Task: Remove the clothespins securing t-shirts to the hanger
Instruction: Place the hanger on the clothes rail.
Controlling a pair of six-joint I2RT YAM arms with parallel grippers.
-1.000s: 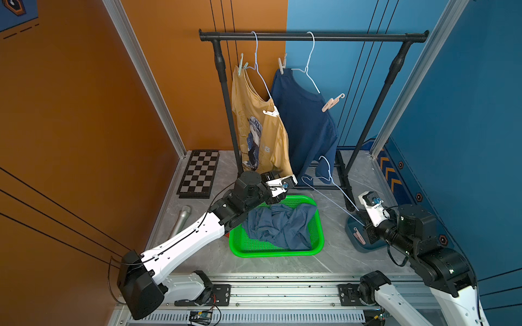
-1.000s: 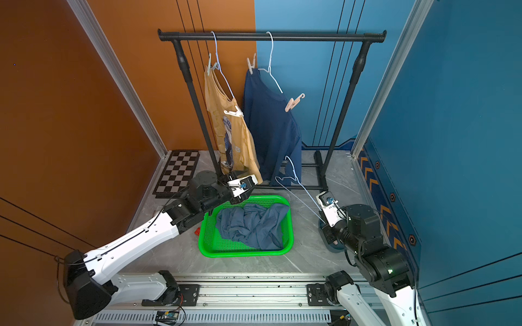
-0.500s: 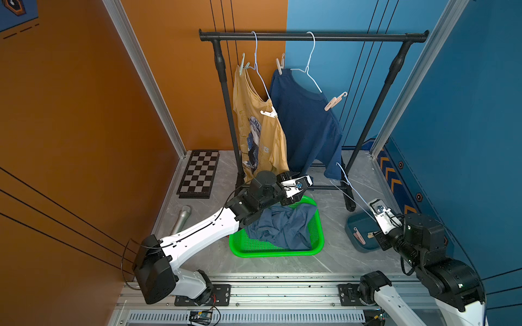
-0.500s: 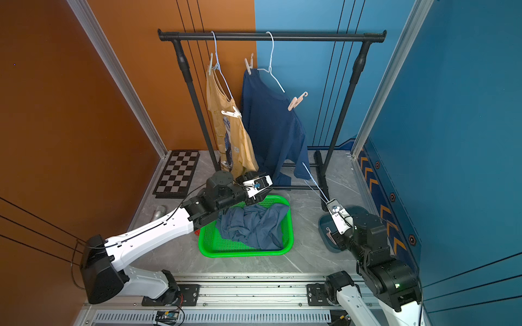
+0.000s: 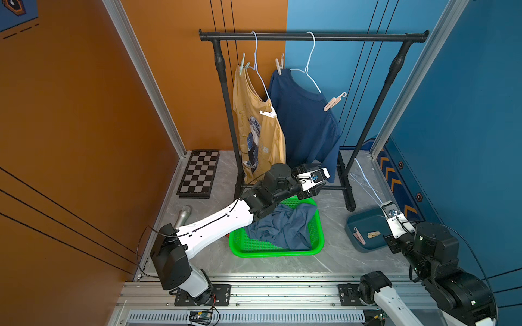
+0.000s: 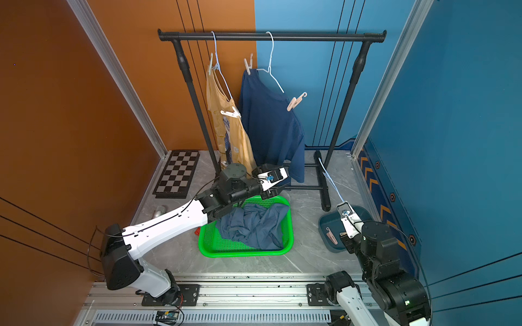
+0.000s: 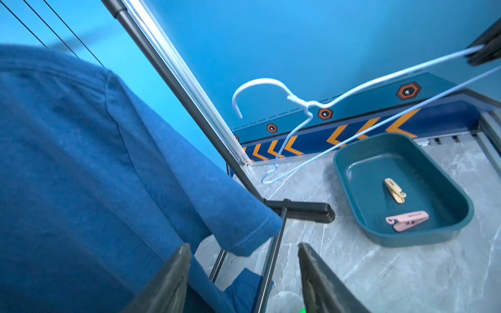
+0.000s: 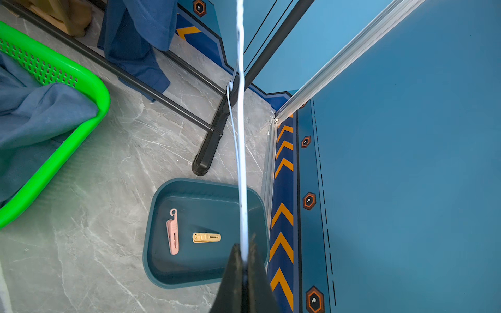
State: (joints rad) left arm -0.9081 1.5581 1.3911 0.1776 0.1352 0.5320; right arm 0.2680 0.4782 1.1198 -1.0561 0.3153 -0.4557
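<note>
- Since a second ago the left arm (image 5: 226, 220) has reached farther over the green basket (image 5: 318, 240) toward 3 o'clock. The right arm (image 5: 423, 245) has drawn back toward 4 o'clock, taking the wire hanger (image 8: 241, 135) clear of the navy t-shirt (image 5: 305, 121).
- Right jaws, at 4 o'clock, are pinched shut on one end of the wire hanger. Its hook end slants away toward 11 o'clock, beside the rack's right foot (image 5: 350, 204).
- Below them the teal tray (image 8: 151, 233) sits close to the right wall's edge. A pink clothespin (image 8: 173, 233) and a yellow clothespin (image 8: 206, 237) lie in it, apart from each other.
- Bare grey counter (image 5: 333, 254) lies open between tray and basket at 5 o'clock.
- The basket sits at 6 o'clock, with the slate-blue t-shirt (image 5: 282, 228) heaped inside up to its far rim.
- Left jaws stand wide apart and empty just past that rim, near the navy sleeve's hem, with the rack's low crossbar just beyond.
- A microphone (image 5: 182, 216) lies at 8 o'clock and a chessboard (image 5: 199, 175) at 10 o'clock, both along the left wall's edge, with open counter between them and the basket.
- At 12 o'clock the rail (image 5: 310, 36) carries two t-shirts on hangers.
- The mustard t-shirt (image 5: 254, 127) is pinned by a pale green clothespin (image 5: 242, 66) at its far shoulder and a white clothespin (image 5: 268, 113) at its near one.
- The navy t-shirt is pinned by a cream clothespin (image 5: 279, 64) and a peach-pink clothespin (image 5: 333, 101). Open rail runs from its hanger to the right post.
</note>
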